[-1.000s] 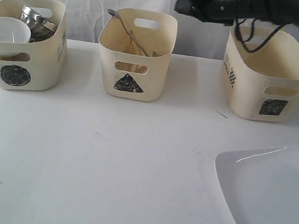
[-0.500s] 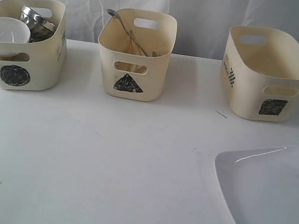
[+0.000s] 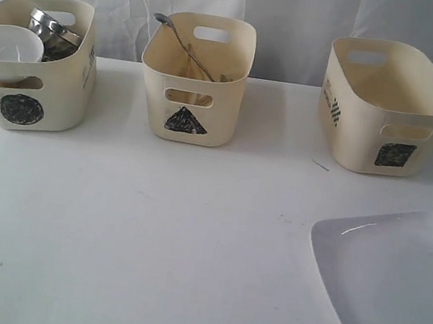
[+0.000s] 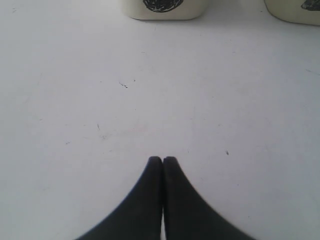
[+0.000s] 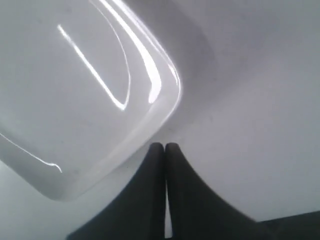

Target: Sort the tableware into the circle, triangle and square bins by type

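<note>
Exterior view: no gripper in shot. The circle bin (image 3: 55, 97) holds the small white bowl (image 3: 7, 45) and steel mugs (image 3: 53, 30). The triangle bin (image 3: 151, 95) has the spoon (image 3: 166, 21) poking up. The square bin (image 3: 362, 143) looks empty. One piece left, I'd say: the large white plate (image 3: 392, 294), lying on the bench (image 3: 149, 233).

Left wrist view: the left gripper (image 4: 162, 161) is pinched together, holding nothing, over bare bench, the circle bin well ahead of it.

Right wrist view: the right gripper (image 5: 164, 146) is closed too, empty, just beside the plate's rounded corner; contact I can't tell. Next move, by my reckoning: open up, catch that rim, carry it to the square bin.
</note>
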Motion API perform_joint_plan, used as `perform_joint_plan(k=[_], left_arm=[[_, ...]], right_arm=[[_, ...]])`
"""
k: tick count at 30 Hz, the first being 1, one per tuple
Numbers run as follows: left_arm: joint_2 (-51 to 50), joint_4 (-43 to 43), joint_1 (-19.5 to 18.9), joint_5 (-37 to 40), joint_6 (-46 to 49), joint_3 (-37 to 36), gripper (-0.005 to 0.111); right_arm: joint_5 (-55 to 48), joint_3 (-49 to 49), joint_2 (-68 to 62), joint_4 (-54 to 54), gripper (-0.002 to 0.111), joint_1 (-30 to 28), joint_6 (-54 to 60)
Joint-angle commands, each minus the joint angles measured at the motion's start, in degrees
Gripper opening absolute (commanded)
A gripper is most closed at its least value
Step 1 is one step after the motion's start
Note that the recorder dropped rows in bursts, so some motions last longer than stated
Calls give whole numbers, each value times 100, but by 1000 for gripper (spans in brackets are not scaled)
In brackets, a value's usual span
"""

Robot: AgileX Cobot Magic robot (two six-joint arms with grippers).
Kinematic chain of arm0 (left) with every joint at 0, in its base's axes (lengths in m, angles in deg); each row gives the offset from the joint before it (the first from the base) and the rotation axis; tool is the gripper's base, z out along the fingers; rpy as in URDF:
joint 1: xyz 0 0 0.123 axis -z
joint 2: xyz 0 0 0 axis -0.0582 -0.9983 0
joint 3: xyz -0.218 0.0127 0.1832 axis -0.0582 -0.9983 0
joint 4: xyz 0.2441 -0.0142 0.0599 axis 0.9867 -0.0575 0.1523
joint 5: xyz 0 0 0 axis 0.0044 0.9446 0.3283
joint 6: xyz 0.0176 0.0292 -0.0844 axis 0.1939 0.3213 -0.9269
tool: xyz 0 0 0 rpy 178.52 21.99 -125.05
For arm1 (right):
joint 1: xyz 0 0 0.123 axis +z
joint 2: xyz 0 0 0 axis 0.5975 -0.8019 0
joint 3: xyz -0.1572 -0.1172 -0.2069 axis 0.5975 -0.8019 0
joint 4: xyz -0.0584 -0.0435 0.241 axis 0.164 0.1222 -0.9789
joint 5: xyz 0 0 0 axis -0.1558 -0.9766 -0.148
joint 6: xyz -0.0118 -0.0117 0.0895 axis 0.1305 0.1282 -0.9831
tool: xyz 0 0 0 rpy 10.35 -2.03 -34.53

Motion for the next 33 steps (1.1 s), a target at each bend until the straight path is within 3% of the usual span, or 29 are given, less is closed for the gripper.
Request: perform_joint_plan(k=[1, 3, 8, 11, 18, 22, 33], left_arm=[[25, -60, 10, 183, 15, -24, 0], [25, -60, 10, 183, 15, -24, 0], [25, -60, 10, 183, 15, -24, 0], [25, -60, 10, 183, 15, -24, 0], [25, -60, 10, 183, 15, -24, 0], [25, -60, 10, 183, 15, -24, 0], [25, -60, 10, 183, 15, -24, 0]], right_arm=[[24, -537, -16, -264, 2, -109, 791], [117, -694, -71, -433, 10, -109, 1138], [470, -799, -267, -418, 43, -109, 1627], [801, -810, -313, -344, 50, -109, 1603], [1375, -810, -609, -488, 51, -109, 1460], [1646, -810, -857, -1043, 50, -109, 2183], [1560, -810, -1582, -2683, 25, -109, 4277]])
